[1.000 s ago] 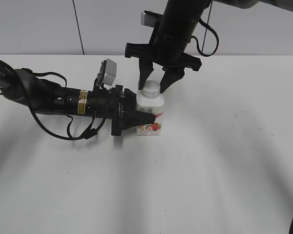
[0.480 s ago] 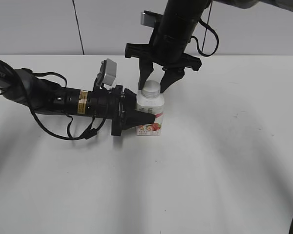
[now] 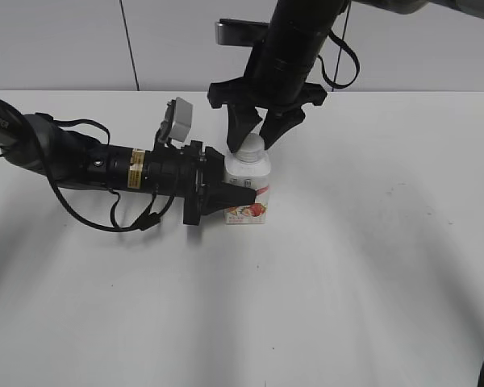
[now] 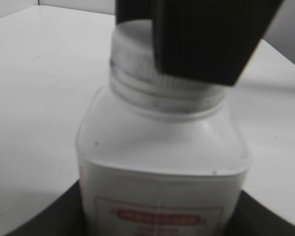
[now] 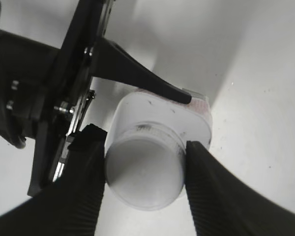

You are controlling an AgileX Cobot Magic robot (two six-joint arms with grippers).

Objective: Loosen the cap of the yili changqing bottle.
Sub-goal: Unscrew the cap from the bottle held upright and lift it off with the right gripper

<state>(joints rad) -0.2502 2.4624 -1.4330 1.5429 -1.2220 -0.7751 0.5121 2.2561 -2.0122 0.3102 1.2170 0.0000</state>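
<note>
Your landmark is the small squarish white plastic bottle with the pink-red strawberry label [image 3: 248, 190], standing upright near the middle of the white desk [image 3: 347, 274].

Nearest you, the desk in front of the bottle is bare white surface.

At the bottle's own level, your left hand [image 3: 235, 196] reaches in horizontally from the bottle's left side. Its black fingers [image 5: 137, 76] lie along the front and back faces of the bottle's body, and it holds the bottle about the label. In the left wrist view the bottle's shoulders and label fill the frame between those fingers.

Directly above the bottle, your right hand [image 3: 256, 139] comes down from its dark arm [image 3: 294, 48]. Its two ribbed black fingers [image 5: 83, 182] sit on opposite sides of the small round white ribbed screw cap [image 5: 143, 171] and press against it, so this hand grips the cap. The cap sits on the bottle's neck.

Behind the bottle, the desk runs back to a pale grey wall [image 3: 64, 40].
</note>
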